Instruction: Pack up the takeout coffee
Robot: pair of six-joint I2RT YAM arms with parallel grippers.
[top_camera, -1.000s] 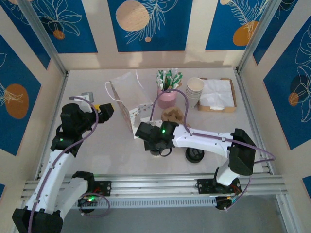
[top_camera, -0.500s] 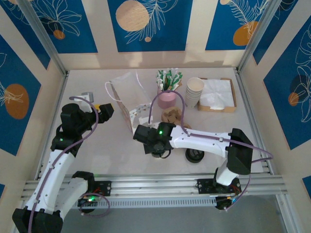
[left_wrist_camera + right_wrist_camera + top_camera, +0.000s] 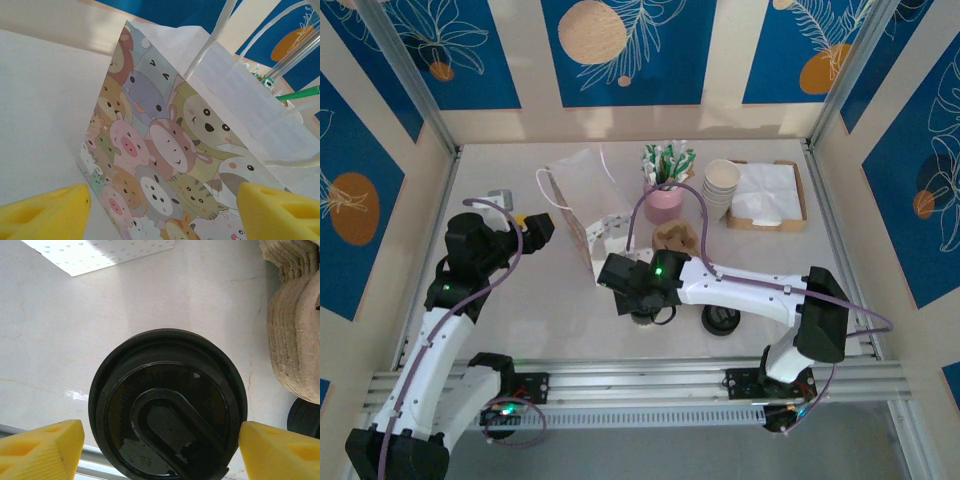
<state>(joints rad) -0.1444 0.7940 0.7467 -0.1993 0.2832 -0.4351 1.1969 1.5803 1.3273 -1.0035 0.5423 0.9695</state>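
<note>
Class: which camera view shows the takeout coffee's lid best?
The right wrist view: the black lid of the takeout coffee sits central, seen from straight above, between the open fingers of the right gripper. In the top external view that gripper covers most of it. The left wrist camera faces the paper bag.

Lab test cell: aluminium frame (image 3: 650,375), printed wall panels (image 3: 620,50).
</note>
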